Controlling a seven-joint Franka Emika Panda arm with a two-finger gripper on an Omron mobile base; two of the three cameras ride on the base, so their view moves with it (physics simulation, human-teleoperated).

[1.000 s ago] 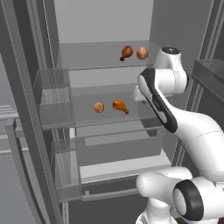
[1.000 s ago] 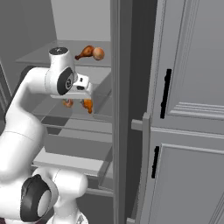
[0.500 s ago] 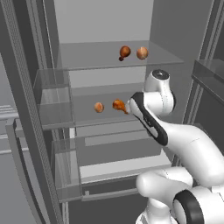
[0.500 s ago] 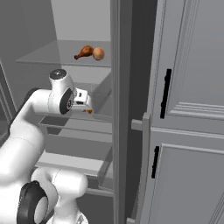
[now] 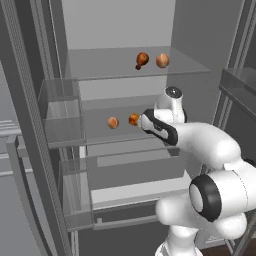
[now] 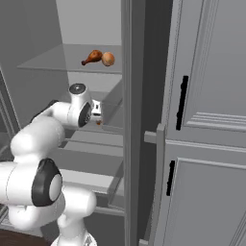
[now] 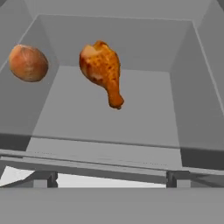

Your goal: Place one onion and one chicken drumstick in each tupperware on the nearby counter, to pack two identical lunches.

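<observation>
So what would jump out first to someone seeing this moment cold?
Food sitting on glass shelves inside an open fridge: a chicken drumstick and an onion on the upper shelf, and another onion beside a second drumstick one shelf down. The white arm reaches in at that lower shelf, and the hand view looks straight at the second drumstick, bone end nearest.

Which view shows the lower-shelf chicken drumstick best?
The hand view: the chicken drumstick shows whole, unobstructed, beside the onion. In the left base view it is partly behind the arm; in the right, only a sliver.
</observation>
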